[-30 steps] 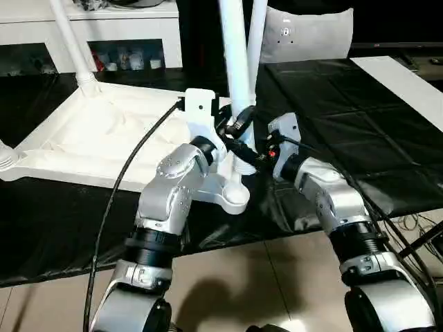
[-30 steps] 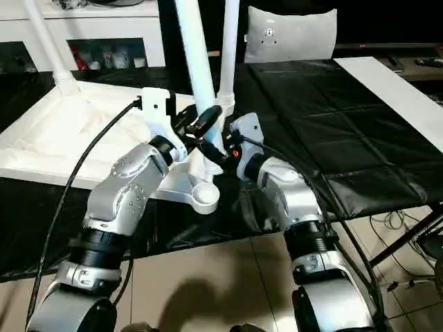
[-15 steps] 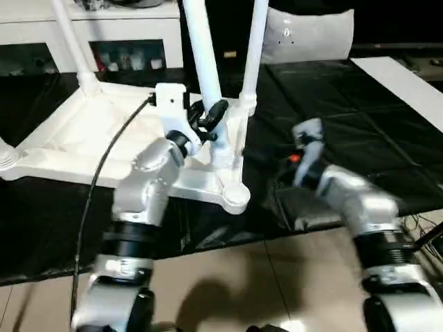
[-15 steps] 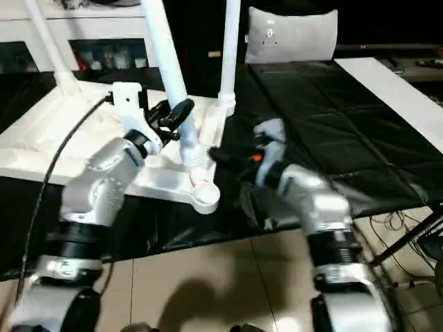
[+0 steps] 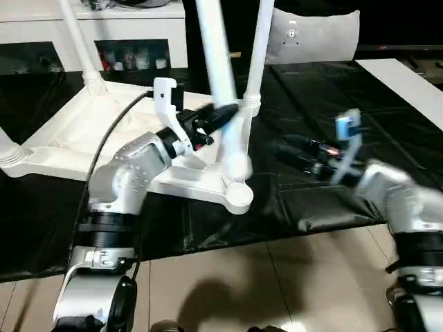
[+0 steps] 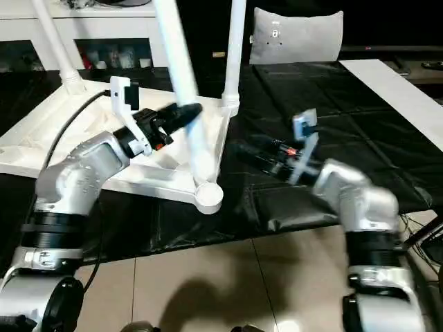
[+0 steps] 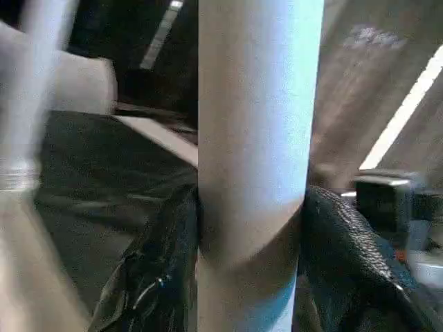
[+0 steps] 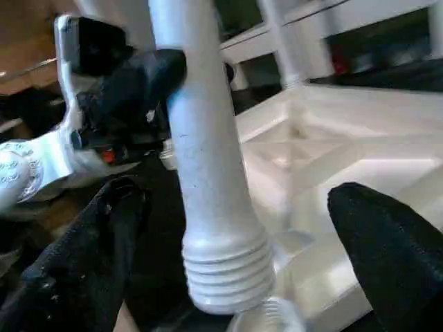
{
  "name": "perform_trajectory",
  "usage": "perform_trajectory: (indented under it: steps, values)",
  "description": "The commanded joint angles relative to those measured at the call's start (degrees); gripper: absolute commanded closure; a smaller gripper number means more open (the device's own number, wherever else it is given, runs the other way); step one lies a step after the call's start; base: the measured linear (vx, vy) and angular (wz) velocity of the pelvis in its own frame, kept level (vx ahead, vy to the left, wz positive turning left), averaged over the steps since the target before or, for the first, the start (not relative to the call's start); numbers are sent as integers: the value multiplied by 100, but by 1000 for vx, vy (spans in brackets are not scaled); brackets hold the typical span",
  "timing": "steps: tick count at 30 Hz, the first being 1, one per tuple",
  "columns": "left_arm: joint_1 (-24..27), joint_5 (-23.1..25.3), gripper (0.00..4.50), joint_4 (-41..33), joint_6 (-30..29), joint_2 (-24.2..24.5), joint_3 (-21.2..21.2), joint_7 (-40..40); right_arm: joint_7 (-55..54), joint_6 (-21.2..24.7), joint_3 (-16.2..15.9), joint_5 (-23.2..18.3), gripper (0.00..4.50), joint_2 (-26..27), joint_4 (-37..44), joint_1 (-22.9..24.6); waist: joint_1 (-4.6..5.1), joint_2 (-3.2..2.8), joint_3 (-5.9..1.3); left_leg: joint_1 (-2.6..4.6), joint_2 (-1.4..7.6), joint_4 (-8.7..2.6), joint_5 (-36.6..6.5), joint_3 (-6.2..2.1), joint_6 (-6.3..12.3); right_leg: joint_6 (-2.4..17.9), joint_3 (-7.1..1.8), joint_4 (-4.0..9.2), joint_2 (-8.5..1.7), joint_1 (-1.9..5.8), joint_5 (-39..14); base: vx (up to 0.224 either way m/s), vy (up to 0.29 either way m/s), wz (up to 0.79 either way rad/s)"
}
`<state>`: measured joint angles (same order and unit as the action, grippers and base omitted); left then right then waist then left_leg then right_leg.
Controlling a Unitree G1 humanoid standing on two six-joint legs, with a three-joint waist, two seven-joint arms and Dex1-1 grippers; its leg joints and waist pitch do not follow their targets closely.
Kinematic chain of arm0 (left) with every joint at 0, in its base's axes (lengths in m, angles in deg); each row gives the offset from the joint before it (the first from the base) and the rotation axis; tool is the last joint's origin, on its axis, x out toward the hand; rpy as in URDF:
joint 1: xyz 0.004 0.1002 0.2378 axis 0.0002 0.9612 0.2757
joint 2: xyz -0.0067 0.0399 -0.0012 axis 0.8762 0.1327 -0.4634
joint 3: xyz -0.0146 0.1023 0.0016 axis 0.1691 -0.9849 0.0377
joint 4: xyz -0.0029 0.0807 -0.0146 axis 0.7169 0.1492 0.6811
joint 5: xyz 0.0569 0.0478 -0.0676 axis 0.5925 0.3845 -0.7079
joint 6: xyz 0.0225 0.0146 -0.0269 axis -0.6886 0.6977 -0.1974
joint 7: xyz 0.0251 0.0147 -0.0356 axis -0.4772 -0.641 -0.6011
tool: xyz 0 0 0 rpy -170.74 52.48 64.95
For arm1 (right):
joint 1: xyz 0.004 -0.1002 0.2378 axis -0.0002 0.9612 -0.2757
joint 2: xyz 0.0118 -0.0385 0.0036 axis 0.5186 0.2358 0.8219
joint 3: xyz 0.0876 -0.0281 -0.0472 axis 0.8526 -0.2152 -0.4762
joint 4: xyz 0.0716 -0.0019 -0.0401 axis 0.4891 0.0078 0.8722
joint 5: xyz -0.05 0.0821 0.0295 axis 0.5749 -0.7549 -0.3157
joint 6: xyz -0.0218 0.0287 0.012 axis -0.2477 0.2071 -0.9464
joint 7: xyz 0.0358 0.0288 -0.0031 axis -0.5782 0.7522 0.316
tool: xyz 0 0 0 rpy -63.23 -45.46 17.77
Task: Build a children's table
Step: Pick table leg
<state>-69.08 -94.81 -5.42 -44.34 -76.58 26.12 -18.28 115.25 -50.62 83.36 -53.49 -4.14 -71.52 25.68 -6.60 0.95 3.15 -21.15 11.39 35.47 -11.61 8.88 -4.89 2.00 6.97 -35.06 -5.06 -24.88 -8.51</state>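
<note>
The children's table top lies upside down on the black counter, with its ribbed side facing up. It sits on the left part of the counter, and its near right corner reaches close to the counter's near edge.

Three legs already stand up in their corner sockets. One is at the far left corner. One is at the far right corner. One shows at the near left corner, at the picture's edge.

The fourth leg is not in yet. The left gripper holds it. Its jaws are partly closed, one finger on each side of the white tube, pressing on it. The leg leans a little, and its ribbed bottom end hangs just above the table top, close to the last empty socket at the near right corner. I cannot tell if the tip is touching anything.

The right gripper is off to the right, over the black counter, a little apart from the leg. Its jaws are wide open and hold nothing.

So I think the job is most of the way done. What is left is to line the ribbed end up over the round socket, push or twist it in, and then turn the table onto its legs.
</note>
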Motion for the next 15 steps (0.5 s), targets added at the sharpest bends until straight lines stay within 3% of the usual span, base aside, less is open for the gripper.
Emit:
perform_trajectory:
  steps: [1,5,9,15]
  values:
    - [-139,-184,261,-177,-156,41,95,-136,226,114,-65,-105,0,-131,138,-63,-29,121,-458,-44,84,-334,-221,62,480,778,-282,423,-302,498,-1663,0,0,0]
    - [-141,-292,261,-244,-318,168,-19,-487,590,301,-191,-191,0,-307,200,-130,-43,116,-467,-52,78,-332,-191,54,455,576,-273,442,-296,504,-1834,0,0,0]
    - [-131,-399,261,-369,-415,248,-109,-688,703,277,-287,-124,0,-344,142,-226,-35,109,-468,-47,85,-330,-184,51,416,598,-271,436,-301,494,-1805,0,0,0]
    - [-48,-359,261,-679,-314,409,-493,-1301,1032,-26,-746,191,0,-383,88,-346,-31,102,-459,-50,98,-339,-207,52,382,656,-284,426,-303,491,-1746,0,0,0]
